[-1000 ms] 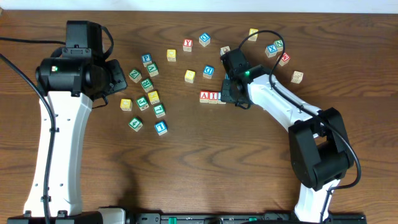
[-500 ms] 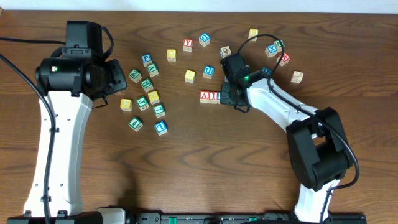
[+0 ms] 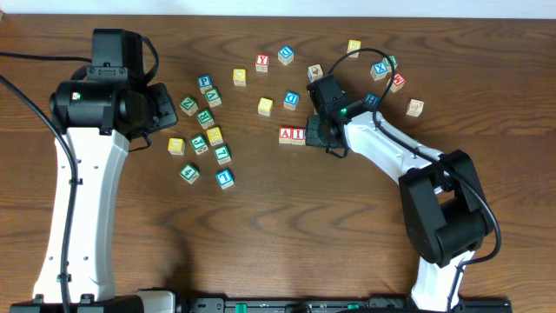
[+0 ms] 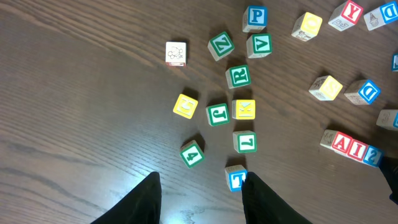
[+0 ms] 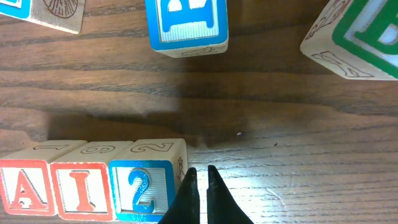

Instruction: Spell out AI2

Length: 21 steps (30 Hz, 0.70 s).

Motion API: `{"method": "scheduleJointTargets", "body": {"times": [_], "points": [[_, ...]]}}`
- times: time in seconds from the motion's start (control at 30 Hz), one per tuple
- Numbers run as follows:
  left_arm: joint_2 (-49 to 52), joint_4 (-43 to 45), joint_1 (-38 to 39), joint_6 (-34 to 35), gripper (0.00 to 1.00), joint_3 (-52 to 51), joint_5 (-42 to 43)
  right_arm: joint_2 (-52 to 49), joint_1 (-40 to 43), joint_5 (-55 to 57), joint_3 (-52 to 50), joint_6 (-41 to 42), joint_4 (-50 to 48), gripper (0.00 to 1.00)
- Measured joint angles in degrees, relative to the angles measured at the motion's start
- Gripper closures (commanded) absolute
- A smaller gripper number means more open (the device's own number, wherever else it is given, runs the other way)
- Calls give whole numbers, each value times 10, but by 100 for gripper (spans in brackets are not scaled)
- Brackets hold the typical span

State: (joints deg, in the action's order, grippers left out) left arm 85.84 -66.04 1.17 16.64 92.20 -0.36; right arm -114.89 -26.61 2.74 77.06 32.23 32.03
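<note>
Three blocks stand in a row reading A (image 5: 25, 186), I (image 5: 81, 186), 2 (image 5: 143, 186) at the bottom left of the right wrist view. The A and I are red-edged, the 2 blue-edged. My right gripper (image 5: 199, 173) is shut with nothing in it, its fingers pressed against the right side of the 2. From overhead, A (image 3: 286, 135) and I (image 3: 298, 135) show, while the right gripper (image 3: 320, 132) covers the 2. The left wrist view shows the row, A (image 4: 341, 142) first, at its right edge. My left gripper (image 4: 202, 183) hangs open high above the table near the loose blocks, far to the left.
A cluster of green, yellow and blue blocks (image 3: 205, 130) lies by the left arm, with a blue T block (image 4: 236, 179) near the left gripper's right finger. More blocks are scattered behind the row: red Y (image 3: 261, 63), a blue block (image 5: 186, 25), a green block (image 5: 354, 37).
The right gripper has barely moved beside the row. The A and I blocks and the left arm have not moved.
</note>
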Motion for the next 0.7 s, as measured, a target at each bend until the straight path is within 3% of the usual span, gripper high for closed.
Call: {"method": "scheduleJointTargets", "body": {"times": [0.7], "points": [[0,0,0,0,58,0,0,31,14,-4,-3,-33,26,99]]}}
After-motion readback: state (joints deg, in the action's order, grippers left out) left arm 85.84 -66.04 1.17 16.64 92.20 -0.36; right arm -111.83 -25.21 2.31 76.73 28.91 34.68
